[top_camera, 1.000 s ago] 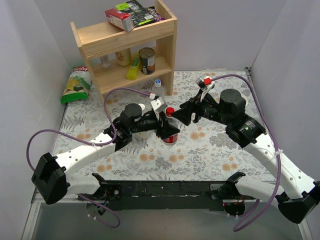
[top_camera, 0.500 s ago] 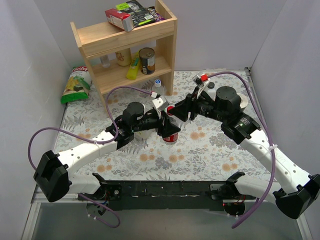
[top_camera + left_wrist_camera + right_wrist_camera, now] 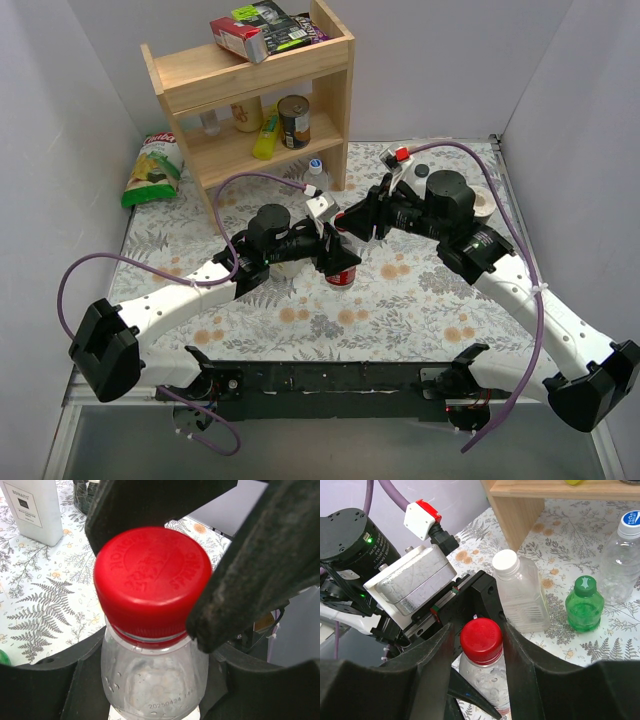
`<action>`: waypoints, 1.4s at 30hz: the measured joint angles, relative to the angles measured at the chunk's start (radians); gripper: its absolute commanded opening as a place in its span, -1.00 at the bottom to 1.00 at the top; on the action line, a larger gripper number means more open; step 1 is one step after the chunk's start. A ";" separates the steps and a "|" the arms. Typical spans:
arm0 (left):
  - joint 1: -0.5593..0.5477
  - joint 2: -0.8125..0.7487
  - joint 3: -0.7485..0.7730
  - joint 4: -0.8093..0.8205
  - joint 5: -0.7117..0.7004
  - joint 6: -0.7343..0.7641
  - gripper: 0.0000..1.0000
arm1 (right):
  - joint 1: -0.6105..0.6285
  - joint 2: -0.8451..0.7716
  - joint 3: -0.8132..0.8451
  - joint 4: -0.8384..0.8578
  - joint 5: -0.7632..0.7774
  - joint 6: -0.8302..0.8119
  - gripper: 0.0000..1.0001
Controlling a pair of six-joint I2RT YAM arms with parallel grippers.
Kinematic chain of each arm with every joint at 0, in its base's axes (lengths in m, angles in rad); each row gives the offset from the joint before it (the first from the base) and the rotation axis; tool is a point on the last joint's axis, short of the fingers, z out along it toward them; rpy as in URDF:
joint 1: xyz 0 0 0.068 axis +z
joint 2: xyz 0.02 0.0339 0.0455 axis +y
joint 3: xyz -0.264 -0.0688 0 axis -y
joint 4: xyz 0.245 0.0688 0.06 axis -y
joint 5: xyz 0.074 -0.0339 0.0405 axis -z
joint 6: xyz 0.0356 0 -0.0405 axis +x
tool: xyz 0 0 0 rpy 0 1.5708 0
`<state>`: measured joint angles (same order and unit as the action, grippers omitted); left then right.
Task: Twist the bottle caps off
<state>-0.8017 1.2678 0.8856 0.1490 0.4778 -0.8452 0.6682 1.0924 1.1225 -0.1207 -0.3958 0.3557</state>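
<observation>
A red cap tops a clear bottle on a white tablecloth printed with grey ferns and orange blossoms; alongside stand a green bottle with a green cap, a white cap and a blue cap.

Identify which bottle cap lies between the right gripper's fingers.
The red cap, flanked by the right gripper; the white cap, green cap and blue cap stand apart.

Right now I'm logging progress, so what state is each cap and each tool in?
left tool: shut on red-capped bottle
right tool: shut on red cap
red cap: on its bottle
white cap: on its bottle
green cap: on its bottle
blue cap: on its bottle
</observation>
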 measured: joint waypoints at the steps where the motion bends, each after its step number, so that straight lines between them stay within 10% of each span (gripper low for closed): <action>1: 0.000 0.001 0.000 0.000 0.000 0.000 -0.44 | 0.000 0.001 0.000 0.000 0.000 0.000 0.00; 13: 0.000 0.002 0.000 -0.004 0.000 0.000 -0.43 | 0.001 0.009 0.000 -0.011 -0.004 -0.019 0.05; 27: 0.000 -0.001 0.000 -0.007 0.021 -0.005 -0.43 | -0.001 0.009 0.000 -0.012 -0.019 -0.045 -0.79; 42: 0.007 -0.047 -0.019 0.097 0.448 -0.012 -0.46 | -0.079 -0.019 0.014 0.058 -0.520 -0.100 -0.97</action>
<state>-0.7944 1.2213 0.8665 0.2462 0.9260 -0.8574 0.5896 1.0733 1.1362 -0.0624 -0.9154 0.2562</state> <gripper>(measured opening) 0.520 0.403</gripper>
